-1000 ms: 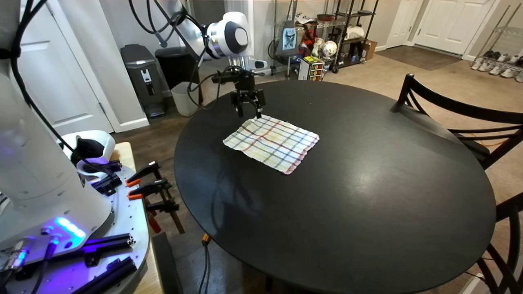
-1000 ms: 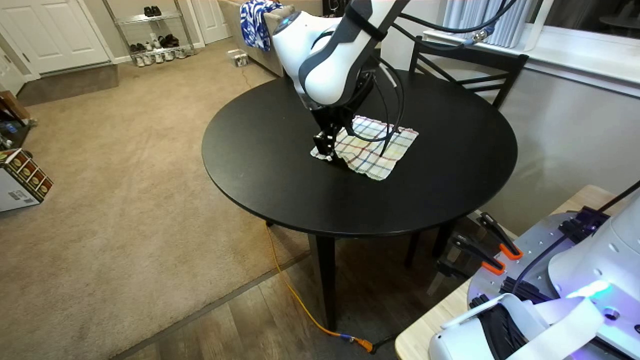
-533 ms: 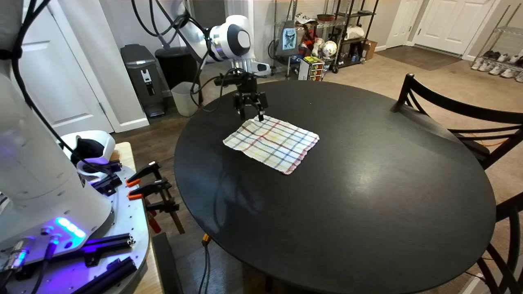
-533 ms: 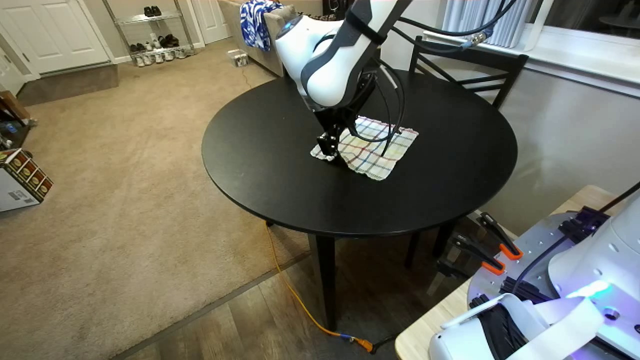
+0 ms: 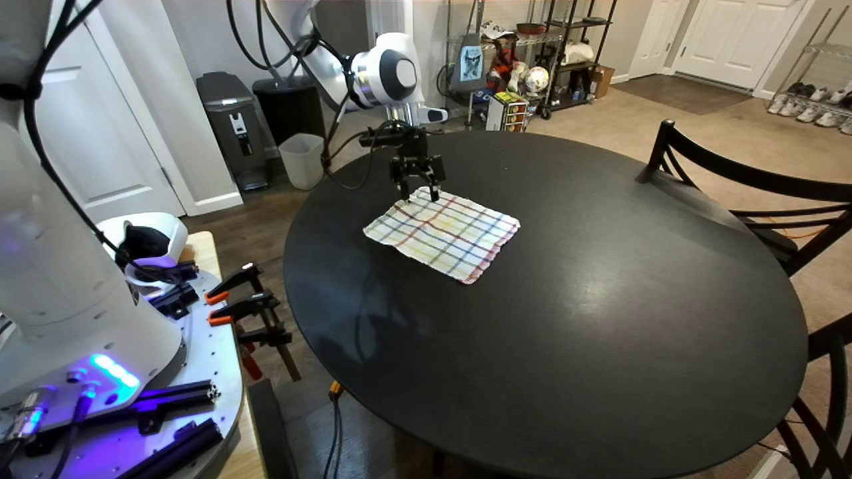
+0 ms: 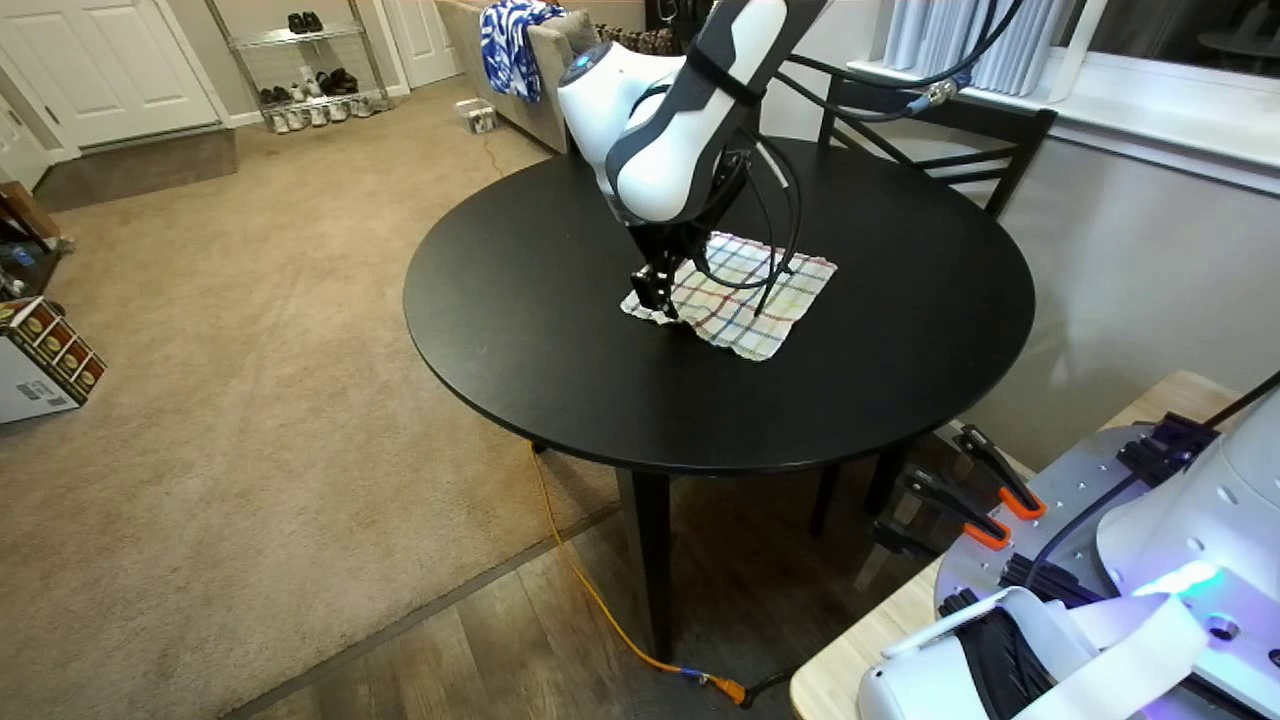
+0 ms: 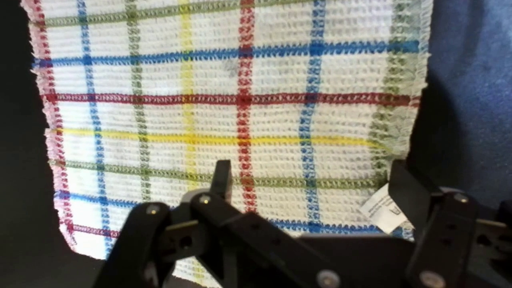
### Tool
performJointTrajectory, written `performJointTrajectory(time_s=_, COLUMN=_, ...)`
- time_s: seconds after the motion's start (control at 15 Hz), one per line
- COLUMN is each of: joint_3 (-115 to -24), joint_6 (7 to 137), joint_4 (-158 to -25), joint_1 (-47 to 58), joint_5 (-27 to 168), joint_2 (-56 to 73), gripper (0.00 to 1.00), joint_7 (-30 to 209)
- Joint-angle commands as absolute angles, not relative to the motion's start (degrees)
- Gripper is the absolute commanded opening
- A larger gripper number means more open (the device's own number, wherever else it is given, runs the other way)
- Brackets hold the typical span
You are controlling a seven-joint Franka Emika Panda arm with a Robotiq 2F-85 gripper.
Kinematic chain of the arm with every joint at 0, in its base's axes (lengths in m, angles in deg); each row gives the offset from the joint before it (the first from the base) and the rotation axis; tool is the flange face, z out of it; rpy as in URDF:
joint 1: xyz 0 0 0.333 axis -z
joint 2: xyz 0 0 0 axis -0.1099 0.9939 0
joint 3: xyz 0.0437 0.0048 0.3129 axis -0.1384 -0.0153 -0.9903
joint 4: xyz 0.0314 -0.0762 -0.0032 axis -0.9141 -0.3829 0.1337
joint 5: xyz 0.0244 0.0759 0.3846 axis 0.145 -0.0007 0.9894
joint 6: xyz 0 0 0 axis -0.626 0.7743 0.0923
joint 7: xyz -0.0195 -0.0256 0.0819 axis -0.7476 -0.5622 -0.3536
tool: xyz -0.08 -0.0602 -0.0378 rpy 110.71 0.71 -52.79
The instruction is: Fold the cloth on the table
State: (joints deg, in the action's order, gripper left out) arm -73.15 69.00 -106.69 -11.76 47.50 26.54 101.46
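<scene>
In an exterior view three waste containers stand close together: a tall grey lidded bin [image 5: 219, 110], a black bin [image 5: 293, 112] and a small pale wastebasket [image 5: 303, 163]; what they hold cannot be made out. A printed carton [image 5: 507, 113] shows in both exterior views, its contents hidden. A metal shoe rack [image 6: 298, 39] carries two dark shoes [image 6: 312, 21] on its upper shelf and a mixed row of footwear below.

The cloth [image 5: 446, 233] lies flat and unfolded on the bench [image 5: 566, 372], beneath the white arm [image 6: 660, 170] and well inside the rim. It is white, loosely waffled and roughly four-sided, with frayed edges; in the wrist view seven lengthwise stripes in red, blue, green and yellow are crossed by others in the same colours. One printed white label [image 7: 386, 210] sticks out near a corner. The bench is a smooth black disc with a dull sheen.

The jaws stand wide apart with nothing gripped, one of their two black fingers [image 7: 222, 176] over the cloth, the other at its edge beside the label; whether either touches the fabric I cannot tell.

Two black chairs [image 5: 765, 181] flank the bench, and two clamps [image 6: 1000, 475] are tipped in orange
</scene>
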Motion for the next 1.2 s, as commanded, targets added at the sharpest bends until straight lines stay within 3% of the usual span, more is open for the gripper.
performJointTrajectory(time_s=0.0, joint_3=-74.49, joint_6=67.93, joint_4=-106.37, joint_1=-10.37, joint_5=50.42, joint_2=26.49, gripper=1.0, joint_7=98.93)
performJointTrajectory(time_s=0.47, joint_3=-76.56, joint_6=68.47, joint_4=-108.04, joint_1=-9.94, joint_5=54.7, joint_2=24.11, gripper=1.0, joint_7=97.1)
performJointTrajectory(time_s=1.13, joint_3=-72.32, joint_6=69.77, joint_4=-108.5, joint_1=-11.41, joint_5=49.19, joint_2=25.34, gripper=1.0, joint_7=100.7)
